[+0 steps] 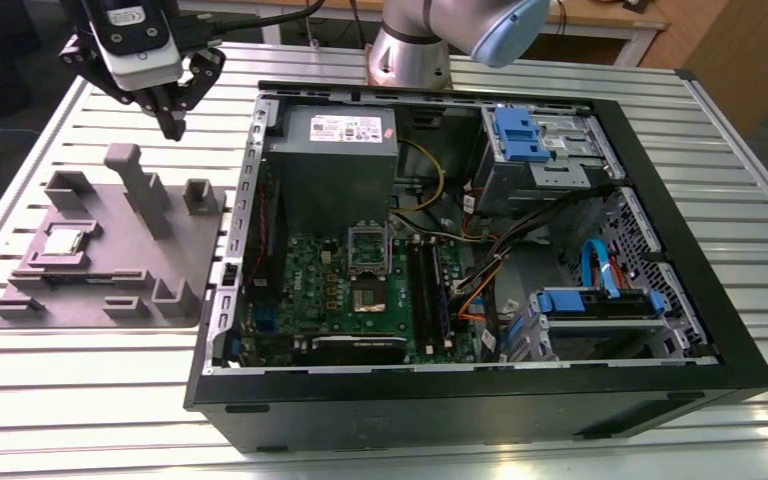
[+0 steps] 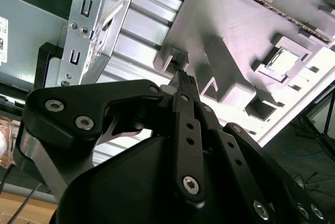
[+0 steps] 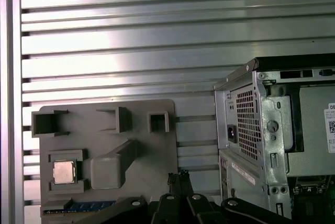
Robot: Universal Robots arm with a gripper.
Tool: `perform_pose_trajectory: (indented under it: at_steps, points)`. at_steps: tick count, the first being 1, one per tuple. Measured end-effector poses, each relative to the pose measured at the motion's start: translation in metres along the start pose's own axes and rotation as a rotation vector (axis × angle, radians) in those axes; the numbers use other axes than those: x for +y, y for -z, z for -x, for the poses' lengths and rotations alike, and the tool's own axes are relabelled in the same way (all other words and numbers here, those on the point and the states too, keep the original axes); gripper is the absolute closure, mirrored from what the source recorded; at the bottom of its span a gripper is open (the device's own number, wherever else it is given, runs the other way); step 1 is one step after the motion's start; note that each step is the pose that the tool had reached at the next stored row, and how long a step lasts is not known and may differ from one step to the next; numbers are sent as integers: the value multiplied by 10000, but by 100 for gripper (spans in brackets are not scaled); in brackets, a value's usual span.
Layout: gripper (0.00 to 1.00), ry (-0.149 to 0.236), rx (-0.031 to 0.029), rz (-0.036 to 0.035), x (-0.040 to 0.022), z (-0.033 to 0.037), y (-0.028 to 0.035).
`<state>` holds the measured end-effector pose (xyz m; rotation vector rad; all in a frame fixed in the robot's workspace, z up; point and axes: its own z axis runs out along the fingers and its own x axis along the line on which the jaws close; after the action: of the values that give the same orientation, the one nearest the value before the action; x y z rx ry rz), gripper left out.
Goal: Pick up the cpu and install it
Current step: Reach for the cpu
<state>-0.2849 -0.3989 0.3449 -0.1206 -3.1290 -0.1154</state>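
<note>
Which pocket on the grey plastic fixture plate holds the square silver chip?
The low square frame on the grey plastic fixture plate: the small silvery square cpu lies flat inside. The boxy pockets show only grey.

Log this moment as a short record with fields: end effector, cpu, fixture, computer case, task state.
end effector: fingers together, holding nothing, raised above the fixture's edge, apart from the cpu
cpu: lying flat in a square recess of the fixture, at the exterior view's left
fixture: grey moulded plate on the slatted table, beside the case
computer case: open, motherboard exposed
task state: cpu not yet picked up
</note>
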Motion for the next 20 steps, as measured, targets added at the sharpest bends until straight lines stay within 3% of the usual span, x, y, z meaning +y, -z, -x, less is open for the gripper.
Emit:
perform_pose_trajectory:
  at_steps: [20]
  points:
    - [90,0,4,0,-7,-81,-15]
